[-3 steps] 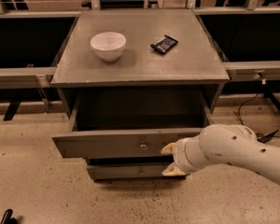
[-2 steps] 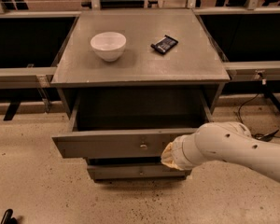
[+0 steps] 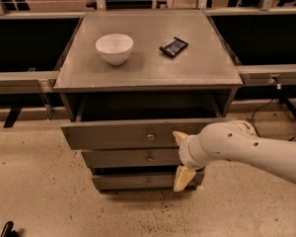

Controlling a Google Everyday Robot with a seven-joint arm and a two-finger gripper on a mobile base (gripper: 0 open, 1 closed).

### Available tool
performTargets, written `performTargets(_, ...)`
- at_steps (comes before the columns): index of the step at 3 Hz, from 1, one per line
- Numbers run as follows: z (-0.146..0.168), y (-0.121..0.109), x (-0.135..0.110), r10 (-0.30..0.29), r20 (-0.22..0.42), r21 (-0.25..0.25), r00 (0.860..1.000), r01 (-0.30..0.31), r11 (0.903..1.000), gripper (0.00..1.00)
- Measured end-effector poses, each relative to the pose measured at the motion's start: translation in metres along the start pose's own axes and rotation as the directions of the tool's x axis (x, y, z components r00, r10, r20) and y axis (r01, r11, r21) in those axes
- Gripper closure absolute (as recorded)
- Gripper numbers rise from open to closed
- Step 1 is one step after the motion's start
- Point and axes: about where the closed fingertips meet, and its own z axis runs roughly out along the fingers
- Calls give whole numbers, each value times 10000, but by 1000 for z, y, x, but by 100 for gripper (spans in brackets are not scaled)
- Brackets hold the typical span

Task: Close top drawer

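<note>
Top drawer (image 3: 108, 135) is pulled out. The cavity behind its front is open from above, and the cabinet top (image 3: 197, 68) overhangs as the upper limit. Gripper (image 3: 181, 158), fingers spread, sits against the drawer fronts just R of knob (image 3: 150, 137). Arm (image 3: 251, 149) blocks approach from view R. Front L of knob and floor (image 3: 39, 181) ahead are passable. On top, bowl (image 3: 114, 47) and dark packet (image 3: 173, 46) sit well apart w/ a gap betw.

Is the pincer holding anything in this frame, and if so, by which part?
Nothing is held. The pincer is open in front of the drawer fronts, with its upper fingertip at the pulled-out top drawer, right of the knob.
</note>
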Motion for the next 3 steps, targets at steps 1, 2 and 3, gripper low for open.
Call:
performTargets(1, 0, 0, 0, 0, 0, 0, 10000, 0, 10000, 0)
performTargets(2, 0, 1, -3, -85, 171, -68, 9998, 86, 9999, 18)
performTargets(3, 2, -7, 2, 89, 327, 80, 9994, -91, 9999, 41)
